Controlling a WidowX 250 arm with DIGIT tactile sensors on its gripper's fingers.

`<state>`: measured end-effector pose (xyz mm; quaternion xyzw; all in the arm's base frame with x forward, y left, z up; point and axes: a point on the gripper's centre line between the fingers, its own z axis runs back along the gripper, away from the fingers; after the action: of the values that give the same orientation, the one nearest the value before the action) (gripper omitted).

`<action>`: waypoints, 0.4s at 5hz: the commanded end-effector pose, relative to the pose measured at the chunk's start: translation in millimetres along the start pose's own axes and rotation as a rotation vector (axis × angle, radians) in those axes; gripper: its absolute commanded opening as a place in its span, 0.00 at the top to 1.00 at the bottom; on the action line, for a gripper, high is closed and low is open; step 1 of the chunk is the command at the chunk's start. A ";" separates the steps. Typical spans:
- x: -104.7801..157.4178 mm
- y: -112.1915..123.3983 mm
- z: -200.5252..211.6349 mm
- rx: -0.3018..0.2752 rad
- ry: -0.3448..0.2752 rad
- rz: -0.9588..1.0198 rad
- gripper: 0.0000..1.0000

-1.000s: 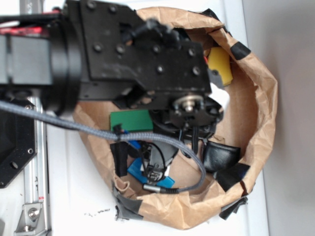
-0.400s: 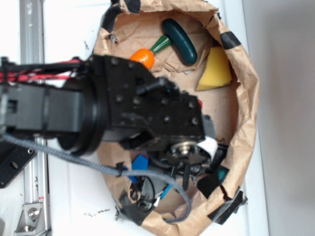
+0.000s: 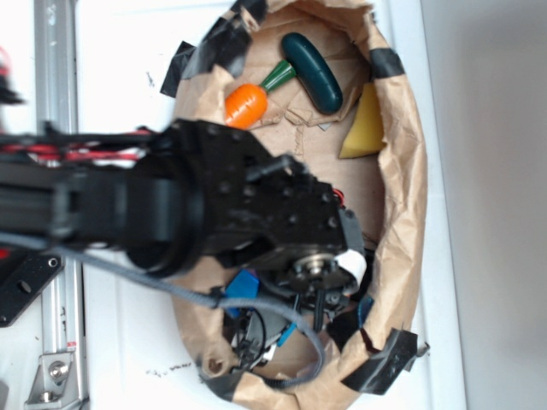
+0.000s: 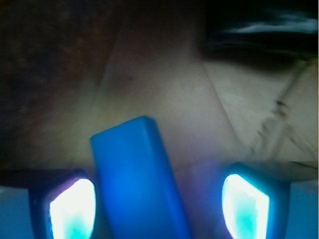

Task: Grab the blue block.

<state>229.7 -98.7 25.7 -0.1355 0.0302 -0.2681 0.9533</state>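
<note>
Gripper (image 4: 159, 204) open astride blue block (image 4: 137, 184), inside paper bag (image 3: 410, 213) w/ carrot (image 3: 246, 104).

**Blue block among brown paper**

The blue block (image 4: 137, 179) is a smooth, bright-blue slab seen nearly end-on in the wrist view, tilted slightly, over crumpled brown paper. From outside only small patches of it (image 3: 244, 284) show low in the paper nest, the rest hidden.
</note>
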 end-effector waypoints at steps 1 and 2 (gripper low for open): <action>-5.2 19.1 -21.1 0.227 0.134 0.019 0.00; 0.1 64.5 41.5 0.287 -0.007 0.189 0.00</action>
<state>267.3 -41.4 35.0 0.0002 0.0261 -0.1922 0.9810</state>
